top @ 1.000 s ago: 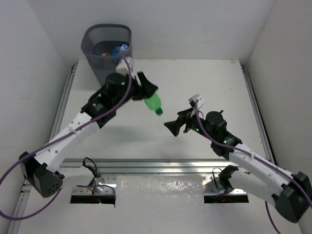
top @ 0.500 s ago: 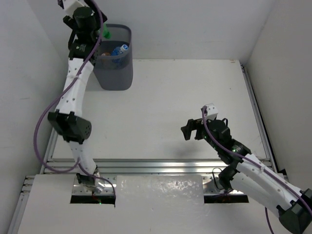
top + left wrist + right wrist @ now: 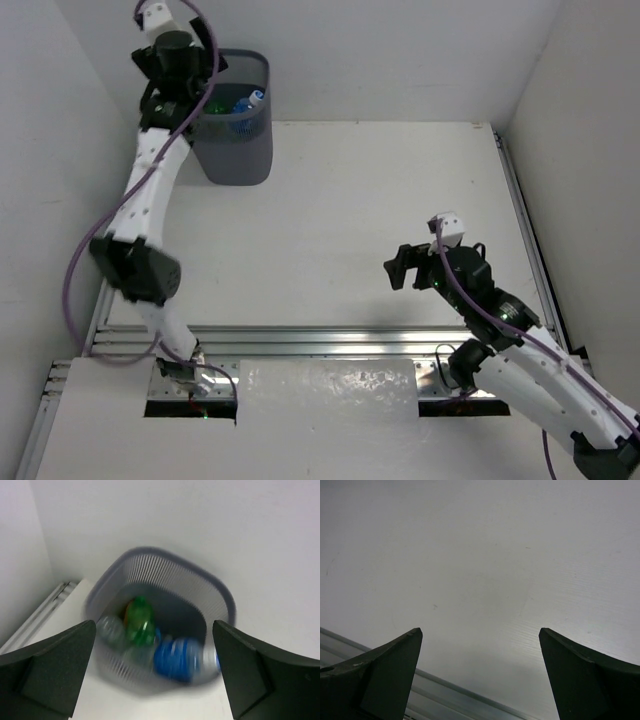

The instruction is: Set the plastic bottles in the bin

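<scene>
The bin, dark grey mesh, stands at the table's far left corner. My left gripper hangs open just above its left rim with nothing between its fingers. In the left wrist view I look down into the bin between the spread fingers of my left gripper. Inside lie a green bottle, a blue-labelled bottle and a clear bottle, all blurred. The blue-labelled bottle also shows from above. My right gripper is open and empty over bare table at the near right.
White walls close in the table on the left, back and right. A metal rail runs along the near edge and shows below the right fingers. The left arm rises steeply along the left wall.
My left arm swung from mid-table up to the bin with the green bottle, opened, and the bottle now lies in the bin. The right arm drew back toward the near right.
</scene>
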### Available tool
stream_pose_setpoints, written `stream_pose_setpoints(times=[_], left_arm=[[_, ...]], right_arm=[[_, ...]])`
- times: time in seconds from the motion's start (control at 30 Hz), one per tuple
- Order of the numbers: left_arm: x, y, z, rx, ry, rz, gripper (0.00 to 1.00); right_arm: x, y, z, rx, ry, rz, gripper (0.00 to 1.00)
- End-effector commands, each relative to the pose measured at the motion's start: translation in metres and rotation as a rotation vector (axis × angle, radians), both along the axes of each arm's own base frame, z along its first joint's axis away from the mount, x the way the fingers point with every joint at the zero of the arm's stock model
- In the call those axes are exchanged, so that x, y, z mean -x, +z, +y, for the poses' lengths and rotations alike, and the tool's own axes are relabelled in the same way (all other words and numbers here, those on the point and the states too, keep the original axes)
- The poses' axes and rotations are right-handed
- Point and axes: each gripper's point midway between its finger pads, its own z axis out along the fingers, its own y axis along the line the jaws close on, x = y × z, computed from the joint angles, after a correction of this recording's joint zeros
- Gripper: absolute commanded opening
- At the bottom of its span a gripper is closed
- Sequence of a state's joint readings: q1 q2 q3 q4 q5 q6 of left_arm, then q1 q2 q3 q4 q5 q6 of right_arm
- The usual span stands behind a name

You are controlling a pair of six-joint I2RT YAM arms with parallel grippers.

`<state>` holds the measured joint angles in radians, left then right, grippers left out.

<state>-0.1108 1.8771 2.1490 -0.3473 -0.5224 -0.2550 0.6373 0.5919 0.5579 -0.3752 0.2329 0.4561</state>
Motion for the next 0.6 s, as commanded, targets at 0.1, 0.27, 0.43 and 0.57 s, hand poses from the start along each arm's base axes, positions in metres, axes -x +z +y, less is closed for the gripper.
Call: stream_pose_setpoints(times=[0.1, 0.27, 0.43, 0.57], left_arm=[[0.206, 0.045, -0.017, 0.127, -0.207, -0.143, 1.00], [0.281, -0.057, -0.032, 0.086, -0.354, -0.065, 1.00], [0.317, -0.111, -0.041, 0.061, -0.421, -0.054, 1.00], [0.323, -0.138, -0.039, 0.067, -0.414, -0.055, 1.00]], right_arm=[[0.005, 0.041, -0.046, 0.065, -0.168, -0.072, 0.99], [0.025, 0.050, -0.066, 0.123, -0.174, -0.053, 0.99], [0.036, 0.051, -0.084, 0.168, -0.203, -0.055, 0.99], [0.039, 0.046, -0.094, 0.207, -0.218, -0.076, 0.99]])
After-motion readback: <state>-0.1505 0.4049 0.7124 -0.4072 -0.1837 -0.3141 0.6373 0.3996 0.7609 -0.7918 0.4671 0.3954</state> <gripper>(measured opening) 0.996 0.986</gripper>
